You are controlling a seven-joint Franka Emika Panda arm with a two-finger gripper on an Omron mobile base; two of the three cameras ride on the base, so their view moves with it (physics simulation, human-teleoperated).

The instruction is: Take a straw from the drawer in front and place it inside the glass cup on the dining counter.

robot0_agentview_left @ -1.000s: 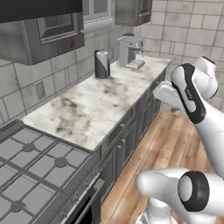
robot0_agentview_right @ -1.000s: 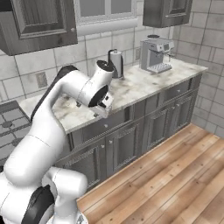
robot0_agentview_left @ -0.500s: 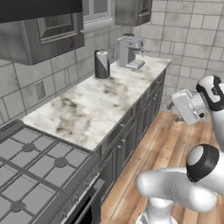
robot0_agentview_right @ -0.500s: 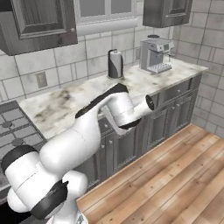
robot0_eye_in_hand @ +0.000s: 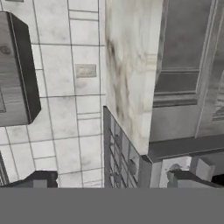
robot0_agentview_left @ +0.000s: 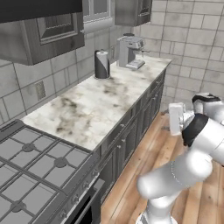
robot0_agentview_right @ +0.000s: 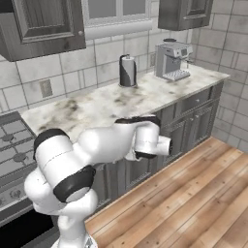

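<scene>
This is a home kitchen. A marble worktop [robot0_agentview_left: 100,105] runs along the wall over dark grey panelled cabinets [robot0_agentview_right: 193,116], with matching wall cupboards [robot0_agentview_left: 52,35] hung above. At one end sits a gas hob [robot0_agentview_left: 30,166] with black grates, an oven door [robot0_agentview_left: 85,210] beneath it. On the worktop stand a coffee machine [robot0_agentview_right: 172,60] and a paper towel roll [robot0_agentview_right: 127,70]. The wall behind is covered in pale square tiles [robot0_agentview_left: 197,43] with a socket [robot0_agentview_right: 46,88] set in, and the floor [robot0_agentview_right: 193,203] is wooden planks.
</scene>
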